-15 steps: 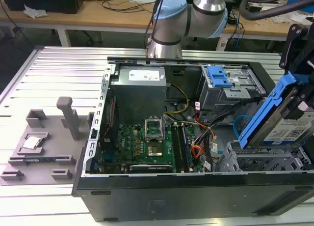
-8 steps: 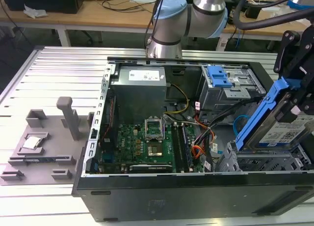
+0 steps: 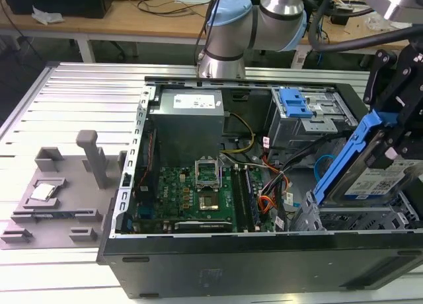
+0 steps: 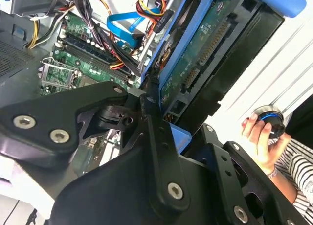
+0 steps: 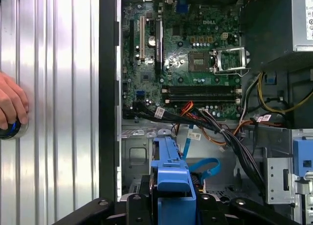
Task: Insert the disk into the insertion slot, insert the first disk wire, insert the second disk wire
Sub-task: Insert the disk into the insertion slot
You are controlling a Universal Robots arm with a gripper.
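The disk [image 3: 370, 182], a silver drive with a white label in a bright blue carrier, hangs tilted over the exterior view's right end of the open computer case. My gripper [image 3: 391, 151] is shut on it from above. Just below the disk lies the insertion slot [image 3: 350, 219], a low silver perforated cage; the disk is still above it, not inside. In the first wrist view the blue carrier [image 5: 172, 178] sits between my gripper [image 5: 173, 208] fingers over the silver cage [image 5: 139, 154]. The second wrist view shows the disk's green underside [image 4: 195, 54]. A loose blue flat cable [image 5: 203, 166] and a bundle of black and orange wires [image 5: 215, 129] lie beside the cage.
A taller grey cage with a blue latch [image 3: 296, 106] stands behind the slot. The motherboard [image 3: 192, 195] and power supply [image 3: 188, 119] fill the case. A person's hand [image 4: 259, 137] holds a round knob on the ribbed table. A grey fixture plate [image 3: 59, 191] lies at the exterior view's left.
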